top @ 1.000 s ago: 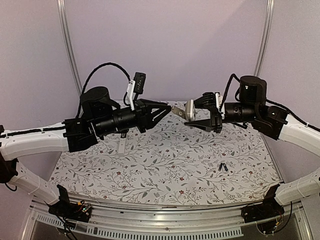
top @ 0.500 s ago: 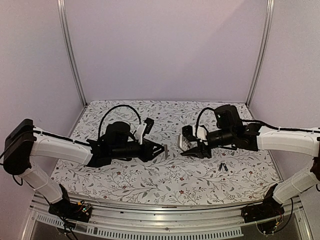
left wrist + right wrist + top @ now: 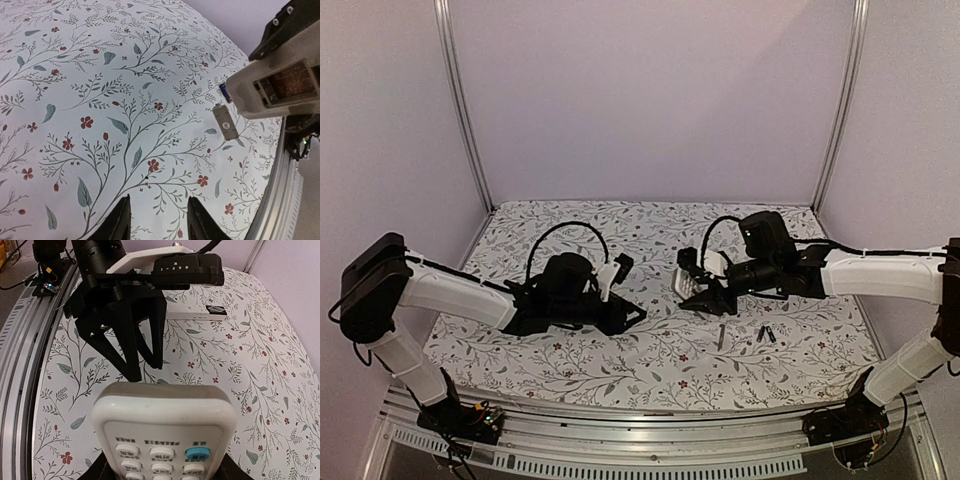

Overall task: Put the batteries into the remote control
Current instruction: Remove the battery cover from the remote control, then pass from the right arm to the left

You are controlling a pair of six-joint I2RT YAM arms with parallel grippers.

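My right gripper [image 3: 700, 291] is shut on the white remote control [image 3: 686, 284], held above the cloth at centre right. In the right wrist view the remote's [image 3: 165, 435] button face fills the foreground, with my right gripper [image 3: 165, 473] clamped on its sides. In the left wrist view the remote [image 3: 272, 87] shows its open battery bay. Two small dark batteries [image 3: 765, 335] lie on the cloth to the right. My left gripper [image 3: 636, 318] hangs low over the cloth, open and empty [image 3: 159, 201]. A small grey battery cover [image 3: 720, 337] lies on edge on the cloth [image 3: 226, 121].
A white object [image 3: 195, 314] lies on the floral cloth behind my left arm. The metal rail [image 3: 650, 430] runs along the near table edge. Purple walls enclose the back and sides.
Both arms have come down from high up to just above the cloth. My left gripper has opened and let go of the grey cover, which now lies on the cloth near the batteries.
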